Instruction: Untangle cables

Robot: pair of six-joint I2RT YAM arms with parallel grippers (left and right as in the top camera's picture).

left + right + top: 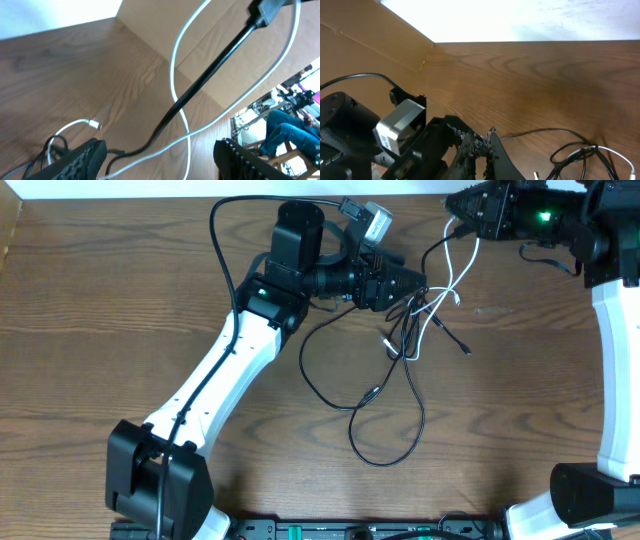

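Overhead, 3 thin flexible cables (410, 330), 2 black and 1 white, lie tangled near the far edge of the wooden table (520, 400); left gripper (420, 282) gapes, released, around them; right gripper (455, 228) clenches their raised strands.

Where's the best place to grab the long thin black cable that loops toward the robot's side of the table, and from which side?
Take the long thin black cable at the bottom of its open loop, coming straight down from above: there it lies flat on the wooden table, alone, clear of the tangle.
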